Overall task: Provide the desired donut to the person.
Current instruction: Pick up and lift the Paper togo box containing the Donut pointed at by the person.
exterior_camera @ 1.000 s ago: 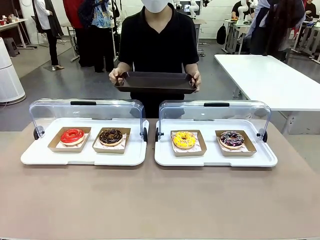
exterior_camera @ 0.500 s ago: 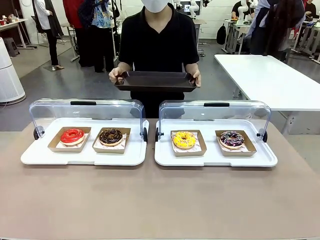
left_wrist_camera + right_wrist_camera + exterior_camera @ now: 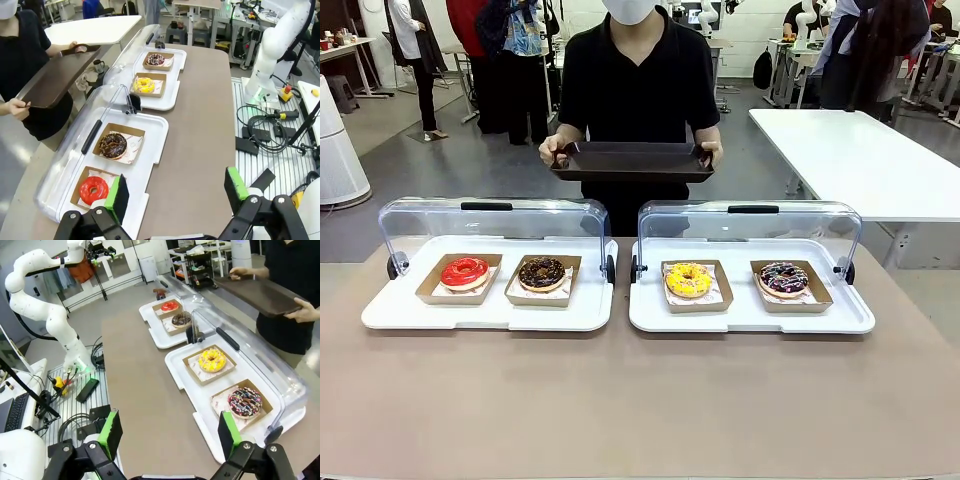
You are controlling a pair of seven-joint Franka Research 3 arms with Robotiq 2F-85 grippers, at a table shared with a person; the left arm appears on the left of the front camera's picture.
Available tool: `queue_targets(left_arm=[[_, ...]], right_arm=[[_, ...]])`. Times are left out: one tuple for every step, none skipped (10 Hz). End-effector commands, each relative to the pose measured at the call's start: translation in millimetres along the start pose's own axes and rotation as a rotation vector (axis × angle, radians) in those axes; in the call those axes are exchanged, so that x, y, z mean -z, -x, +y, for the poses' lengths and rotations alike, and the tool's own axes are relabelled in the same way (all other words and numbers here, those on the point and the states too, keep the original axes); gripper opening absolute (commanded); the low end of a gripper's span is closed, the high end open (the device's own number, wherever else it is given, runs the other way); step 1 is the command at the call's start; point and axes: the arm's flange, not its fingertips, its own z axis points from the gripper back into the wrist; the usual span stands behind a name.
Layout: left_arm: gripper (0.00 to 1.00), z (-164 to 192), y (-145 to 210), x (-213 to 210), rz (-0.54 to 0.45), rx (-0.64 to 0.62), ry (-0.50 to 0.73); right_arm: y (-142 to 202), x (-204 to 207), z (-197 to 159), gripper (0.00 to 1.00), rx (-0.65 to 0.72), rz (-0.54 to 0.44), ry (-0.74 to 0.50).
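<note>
Two white display trays with clear lids raised stand side by side along the table's far half. The left tray (image 3: 400, 315) carries a red donut (image 3: 465, 271) and a chocolate donut (image 3: 541, 272), each in a brown card box. The right tray (image 3: 650, 318) has a yellow sprinkled donut (image 3: 688, 279) and a dark donut with coloured sprinkles (image 3: 783, 277). The person (image 3: 638, 85) in black stands behind the table holding an empty dark tray (image 3: 631, 160) in both hands. My left gripper (image 3: 175, 192) is open, high above the table's near edge. My right gripper (image 3: 170, 432) is open too, well above the table.
A white table (image 3: 860, 160) stands off to the right beyond my table. Bare brown tabletop (image 3: 640, 400) spreads between the trays and the near edge. Cables and a metal base lie beside the table in both wrist views.
The person has shifted the dark tray very slightly; the donuts and trays have not moved.
</note>
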Motion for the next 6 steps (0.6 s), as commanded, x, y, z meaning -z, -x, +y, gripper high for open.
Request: queue_targets(left_arm=[[1.0,-0.4,0.4,-1.0,-0.003,0.005,0.002],[1.0,-0.4,0.4,-1.0,-0.003,0.005,0.002],[1.0,-0.4,0.4,-1.0,-0.003,0.005,0.002],[1.0,-0.4,0.4,-1.0,-0.003,0.005,0.002],[1.0,-0.4,0.4,-1.0,-0.003,0.005,0.002],[1.0,-0.4,0.4,-1.0,-0.003,0.005,0.002]], right_arm=[[-0.9,0.8,0.0,1.0,0.004,-0.009,-0.008],[-0.9,0.8,0.0,1.0,0.004,-0.009,-0.008],[-0.9,0.8,0.0,1.0,0.004,-0.009,-0.008],[-0.9,0.8,0.0,1.0,0.004,-0.009,-0.008],[-0.9,0.8,0.0,1.0,0.004,-0.009,-0.008],[-0.9,0.8,0.0,1.0,0.004,-0.009,-0.008]])
